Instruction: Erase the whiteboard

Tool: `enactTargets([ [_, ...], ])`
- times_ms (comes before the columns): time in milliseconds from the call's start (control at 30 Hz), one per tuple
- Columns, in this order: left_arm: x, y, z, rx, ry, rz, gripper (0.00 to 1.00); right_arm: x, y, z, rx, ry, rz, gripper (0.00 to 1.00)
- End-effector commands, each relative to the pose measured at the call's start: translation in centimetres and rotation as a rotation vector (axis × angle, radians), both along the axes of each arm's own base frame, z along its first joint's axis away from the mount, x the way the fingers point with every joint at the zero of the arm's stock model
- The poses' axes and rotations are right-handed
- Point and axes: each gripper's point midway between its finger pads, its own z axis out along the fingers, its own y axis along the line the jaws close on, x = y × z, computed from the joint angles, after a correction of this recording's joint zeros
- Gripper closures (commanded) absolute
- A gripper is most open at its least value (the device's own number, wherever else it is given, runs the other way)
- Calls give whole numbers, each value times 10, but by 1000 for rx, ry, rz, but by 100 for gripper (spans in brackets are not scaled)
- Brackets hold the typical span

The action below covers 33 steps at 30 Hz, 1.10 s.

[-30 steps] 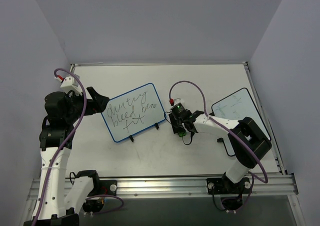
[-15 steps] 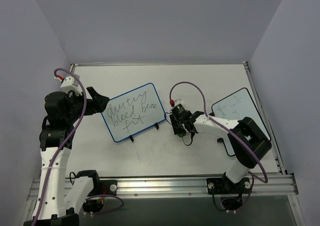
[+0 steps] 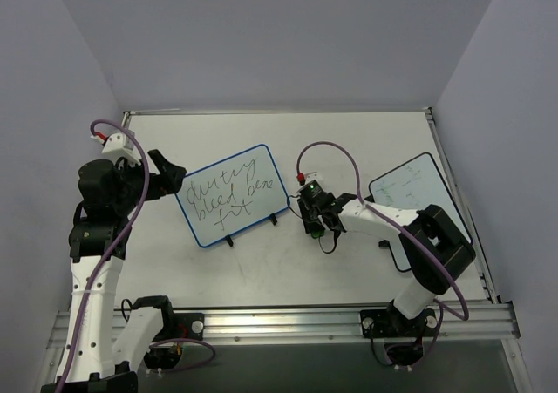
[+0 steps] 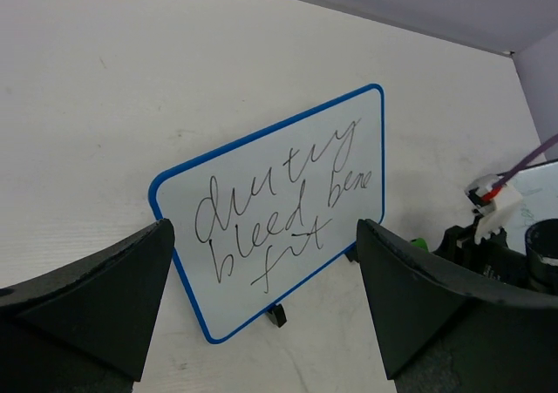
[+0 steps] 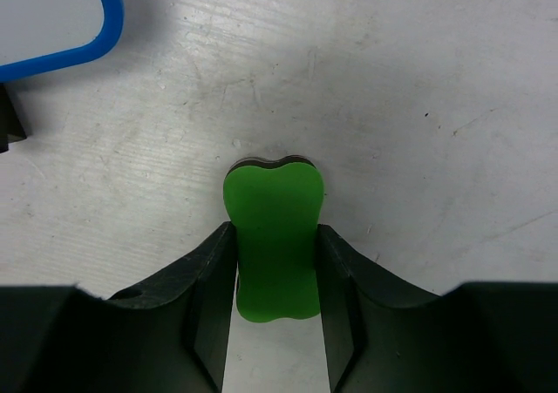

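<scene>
The whiteboard (image 3: 234,196) has a blue frame and black scribbles and stands tilted on two small black feet left of the table's middle. It is in the middle of the left wrist view (image 4: 279,210), and its corner shows in the right wrist view (image 5: 52,18). My left gripper (image 3: 172,175) is open and empty, just left of the board, its jaws pointing at it (image 4: 264,227). My right gripper (image 3: 316,224) is low over the table right of the board. Its jaws (image 5: 276,232) are shut on a green eraser (image 5: 275,236) that rests on the table.
A second white board with a black frame (image 3: 414,193) lies at the right side under the right arm's elbow. The right arm's purple cable (image 3: 336,149) arcs above its wrist. Grey walls close the table at the back and sides.
My left gripper has shifted slightly up and to the left. The right gripper stays around the green eraser with almost no movement. The whiteboard has not moved.
</scene>
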Motion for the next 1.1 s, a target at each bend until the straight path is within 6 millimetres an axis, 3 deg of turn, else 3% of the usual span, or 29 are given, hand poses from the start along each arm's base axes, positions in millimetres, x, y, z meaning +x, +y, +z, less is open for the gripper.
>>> enactTargets([
  [0,9,28,-2,11,11,173,6,4,3,28,35,-61,-21,90],
  [100,18,38,-10,-32,39,248,6,9,13,52,78,-115,-18,94],
  [233,48,47,-23,-91,94,334,6,17,32,85,163,-193,-20,97],
  [367,83,56,-43,-135,162,407,6,24,63,109,199,-264,1,99],
  [400,96,60,-51,-135,188,434,6,25,80,119,222,-289,24,100],
  [467,112,64,-55,-140,200,457,6,29,95,122,230,-309,30,100],
  [533,135,63,-60,-132,234,454,6,33,118,138,284,-352,49,100],
  [600,149,61,-74,-129,284,444,5,37,132,138,296,-355,63,100],
  [767,167,54,-81,-116,322,376,0,47,167,151,356,-406,84,100],
  [800,172,54,-95,-106,358,370,8,51,174,148,365,-412,84,100],
  [867,177,53,-101,-84,399,351,16,56,185,145,372,-421,90,100],
  [900,179,52,-118,-76,449,343,19,58,190,146,383,-431,88,100],
  [933,181,50,-123,-66,461,328,25,60,193,147,386,-439,86,100],
  [1067,186,44,-144,-45,514,282,32,67,207,139,384,-455,80,100],
])
